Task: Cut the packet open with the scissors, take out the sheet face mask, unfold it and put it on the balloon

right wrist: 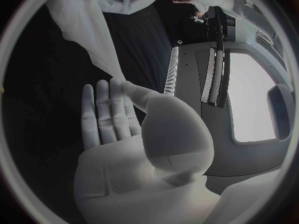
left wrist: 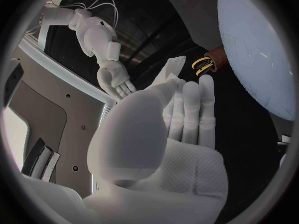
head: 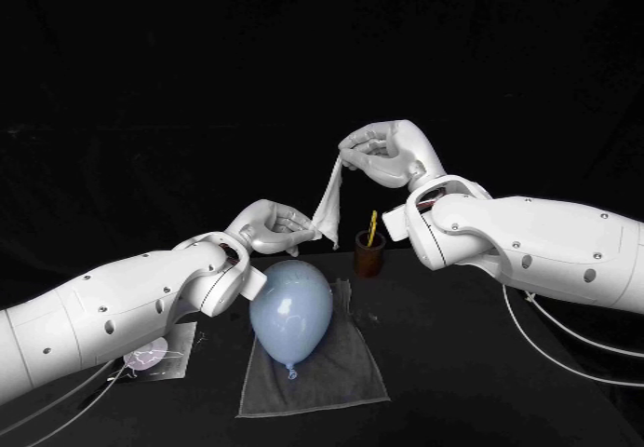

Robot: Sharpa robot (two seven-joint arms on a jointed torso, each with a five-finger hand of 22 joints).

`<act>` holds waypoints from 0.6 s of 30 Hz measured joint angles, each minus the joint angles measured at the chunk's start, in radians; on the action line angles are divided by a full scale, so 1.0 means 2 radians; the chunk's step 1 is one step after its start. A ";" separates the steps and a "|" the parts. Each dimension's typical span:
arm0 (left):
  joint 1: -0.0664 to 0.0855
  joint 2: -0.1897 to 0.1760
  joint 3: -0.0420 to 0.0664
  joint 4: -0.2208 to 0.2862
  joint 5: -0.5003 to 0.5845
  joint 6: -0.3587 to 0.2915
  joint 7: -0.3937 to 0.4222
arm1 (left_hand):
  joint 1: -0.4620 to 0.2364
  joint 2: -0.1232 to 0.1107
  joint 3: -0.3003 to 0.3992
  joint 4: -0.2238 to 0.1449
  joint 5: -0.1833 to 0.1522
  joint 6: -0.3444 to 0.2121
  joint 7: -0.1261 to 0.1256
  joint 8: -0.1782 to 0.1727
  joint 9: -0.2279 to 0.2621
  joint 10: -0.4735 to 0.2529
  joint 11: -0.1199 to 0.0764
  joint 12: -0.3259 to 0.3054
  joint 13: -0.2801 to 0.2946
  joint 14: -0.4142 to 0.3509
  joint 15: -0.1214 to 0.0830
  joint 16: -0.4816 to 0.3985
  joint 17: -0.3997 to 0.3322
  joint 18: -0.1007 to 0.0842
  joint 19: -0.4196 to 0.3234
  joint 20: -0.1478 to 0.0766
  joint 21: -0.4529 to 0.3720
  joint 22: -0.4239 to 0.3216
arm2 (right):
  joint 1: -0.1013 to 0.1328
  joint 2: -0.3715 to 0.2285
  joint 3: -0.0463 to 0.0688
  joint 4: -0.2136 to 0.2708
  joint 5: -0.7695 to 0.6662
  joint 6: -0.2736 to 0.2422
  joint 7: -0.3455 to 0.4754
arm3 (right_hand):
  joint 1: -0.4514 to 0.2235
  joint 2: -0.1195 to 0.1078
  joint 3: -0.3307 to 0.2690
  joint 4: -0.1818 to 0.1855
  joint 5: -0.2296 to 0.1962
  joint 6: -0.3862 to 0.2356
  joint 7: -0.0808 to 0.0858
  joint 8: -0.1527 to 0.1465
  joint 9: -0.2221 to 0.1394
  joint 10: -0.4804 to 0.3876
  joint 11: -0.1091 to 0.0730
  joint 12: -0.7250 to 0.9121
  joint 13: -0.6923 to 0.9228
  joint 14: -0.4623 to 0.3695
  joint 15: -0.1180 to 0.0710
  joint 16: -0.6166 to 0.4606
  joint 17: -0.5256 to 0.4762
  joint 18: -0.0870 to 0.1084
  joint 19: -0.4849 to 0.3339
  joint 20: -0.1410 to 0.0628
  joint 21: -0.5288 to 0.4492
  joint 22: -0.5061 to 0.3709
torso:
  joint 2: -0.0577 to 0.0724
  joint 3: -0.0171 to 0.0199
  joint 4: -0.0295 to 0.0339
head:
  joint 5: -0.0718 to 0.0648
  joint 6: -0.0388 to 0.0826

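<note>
**Mask held between both robot hands, above the balloon**

The sheet face mask (head: pixel 327 200) was off the table (head: pixel 470 372), strung as a narrow white strip between the two robot hands. The right robot hand (head: pixel 385 149) was up high, fingers curled and pinching the mask's upper end. The left robot hand (head: pixel 275 226) sat lower and nearer the robot, clenched on the lower end. The mask ran slanted from one to the other, looking fairly taut, not opened out to a face shape.

In the right wrist view the right robot hand (right wrist: pixel 118 129) had its fingertips on the mask (right wrist: pixel 87 30), thumb pressed against them. In the left wrist view the left robot hand (left wrist: pixel 177 129) had its fingers together with a white tip of mask (left wrist: pixel 174 67) sticking out past them.

The pale blue balloon (head: pixel 291 309) lay on a grey cloth (head: pixel 328 372) on the table, below the left robot hand, knot end toward the robot. It was apart from the mask.

A brown cup (head: pixel 370 255) stood just behind the cloth's far corner, with the scissors (head: pixel 373 223) upright in it (only the yellow handle stuck out).

The packet (head: pixel 154 357) lay flat on the table left of the cloth, partly hidden by the left arm; I could not tell where it was cut.
</note>
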 measured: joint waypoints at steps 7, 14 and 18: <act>0.000 -0.004 0.000 0.003 0.000 -0.006 0.006 | -0.009 0.002 0.008 -0.005 0.000 0.000 0.000 0.001 0.000 0.003 -0.001 -0.001 0.001 0.000 0.000 0.000 0.000 0.000 -0.004 0.000 0.004 0.005 | 0.000 -0.002 0.000 -0.018 -0.001 0.006 -0.005 | 0.000 0.000 0.000 0.000 0.000 0.000 0.000 0.000 0.000 0.000 0.000 0.000 0.001 0.000 0.000 0.002 -0.001 0.004 0.000 0.000 0.000 0.001 | 0.000 0.0000 0.0000 | -0.001 0.000; 0.000 -0.009 0.001 0.008 -0.001 -0.012 0.015 | -0.018 0.002 0.020 -0.010 -0.001 0.000 0.000 0.004 0.000 0.003 -0.001 -0.002 0.005 0.000 0.000 0.000 0.000 -0.001 -0.008 0.001 0.010 0.009 | 0.000 -0.003 0.000 -0.026 -0.003 0.020 -0.014 | -0.001 -0.001 0.000 0.000 0.000 0.000 0.000 0.000 0.000 0.001 0.001 0.000 0.001 0.000 0.000 0.002 -0.001 0.005 0.000 0.000 0.000 0.001 | 0.000 0.0000 0.0000 | -0.001 0.000; 0.000 -0.015 0.002 0.013 0.000 -0.014 0.021 | -0.023 -0.003 0.031 -0.018 -0.002 0.000 0.000 0.007 0.000 0.003 -0.001 -0.002 0.008 0.001 0.001 -0.002 0.000 -0.001 -0.011 0.000 0.015 0.013 | 0.000 -0.005 -0.002 -0.029 -0.009 0.037 -0.022 | -0.001 -0.001 0.000 0.000 0.000 0.000 0.000 0.000 0.000 0.001 0.001 0.000 0.001 0.000 0.000 0.002 -0.001 0.005 0.000 0.000 0.000 0.000 | 0.000 -0.0001 0.0001 | -0.001 0.000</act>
